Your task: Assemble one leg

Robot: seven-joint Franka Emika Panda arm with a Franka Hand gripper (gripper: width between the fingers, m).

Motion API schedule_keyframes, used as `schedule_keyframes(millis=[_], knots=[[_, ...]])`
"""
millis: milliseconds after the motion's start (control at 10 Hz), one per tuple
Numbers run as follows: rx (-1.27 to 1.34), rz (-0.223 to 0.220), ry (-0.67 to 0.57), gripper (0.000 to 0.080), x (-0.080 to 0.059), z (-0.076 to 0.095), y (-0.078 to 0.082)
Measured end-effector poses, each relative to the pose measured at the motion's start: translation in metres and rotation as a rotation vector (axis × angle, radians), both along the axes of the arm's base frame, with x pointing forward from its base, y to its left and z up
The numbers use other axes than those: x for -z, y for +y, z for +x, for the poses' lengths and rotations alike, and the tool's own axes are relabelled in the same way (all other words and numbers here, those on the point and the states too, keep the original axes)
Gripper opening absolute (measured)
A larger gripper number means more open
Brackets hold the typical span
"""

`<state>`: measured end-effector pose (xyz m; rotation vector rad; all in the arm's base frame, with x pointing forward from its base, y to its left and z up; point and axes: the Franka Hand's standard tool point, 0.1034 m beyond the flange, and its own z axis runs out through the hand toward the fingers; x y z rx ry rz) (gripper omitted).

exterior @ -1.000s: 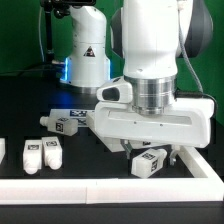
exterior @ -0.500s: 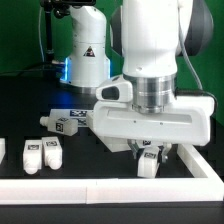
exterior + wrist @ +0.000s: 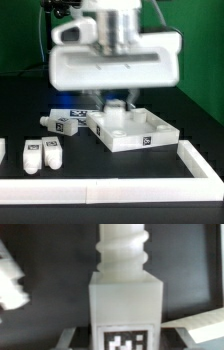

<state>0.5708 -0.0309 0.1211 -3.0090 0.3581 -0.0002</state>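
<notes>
My gripper (image 3: pixel 113 100) is shut on a leg (image 3: pixel 116 104), a stubby white block with a black-and-white tag. In the wrist view the leg (image 3: pixel 126 291) stands between my fingers (image 3: pixel 76 336), tag side facing the camera and threaded end pointing away. I hold it high over the table, in the exterior view in front of the far left side of the large flat white square panel (image 3: pixel 140 134) on the black table. Three more legs lie at the exterior view's left: two (image 3: pixel 32 154) (image 3: pixel 52 150) near the front and one (image 3: pixel 64 123) beside the panel.
A white rail (image 3: pixel 110 184) runs along the table's front edge and up its right side. Another white part (image 3: pixel 2 149) shows at the left edge. A white robot base (image 3: pixel 88 40) stands behind.
My gripper has risen and moved back and to the exterior view's left, carrying the leg from near the front rail to near the panel, which has come into view.
</notes>
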Motion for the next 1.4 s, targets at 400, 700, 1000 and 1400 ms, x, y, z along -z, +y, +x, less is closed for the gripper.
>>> schedule_keyframes(millis=[400,700,1000,1400], knots=[[-0.006,0.000,-0.001,0.0281,0.003,0.000,0.004],[-0.108,-0.007,-0.005,0.0281,0.011,-0.020,-0.008],[-0.246,-0.016,-0.026,0.0281,0.010,-0.069,-0.085],[-0.229,-0.034,-0.052,0.0281,0.019,-0.079,-0.093]])
